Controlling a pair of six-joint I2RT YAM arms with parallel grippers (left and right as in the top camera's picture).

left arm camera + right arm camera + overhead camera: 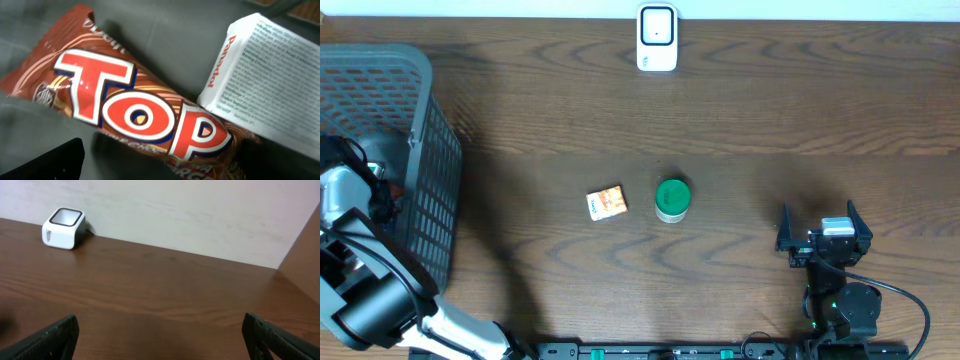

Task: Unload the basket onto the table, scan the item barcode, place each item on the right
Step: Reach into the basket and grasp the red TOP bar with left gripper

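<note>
Wooden table (740, 120), basket (420, 130) at nine o'clock: left gripper (160, 175) and right gripper (823, 235) held wide open, empty (reach stage; chocolate bar (135, 110) to be grasped next).

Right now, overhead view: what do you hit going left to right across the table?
grey mesh basket → small orange-and-white packet → green-lidded tub → right pincer, open. The white scanner at the far edge is left out, since it sits over the tub's column.

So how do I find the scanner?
Look along the far edge of the brown table, by the wall. The scanner stands there alone, a white box with a dark window. The orange box and green-lidded tub sit mid-table, far from it.
</note>
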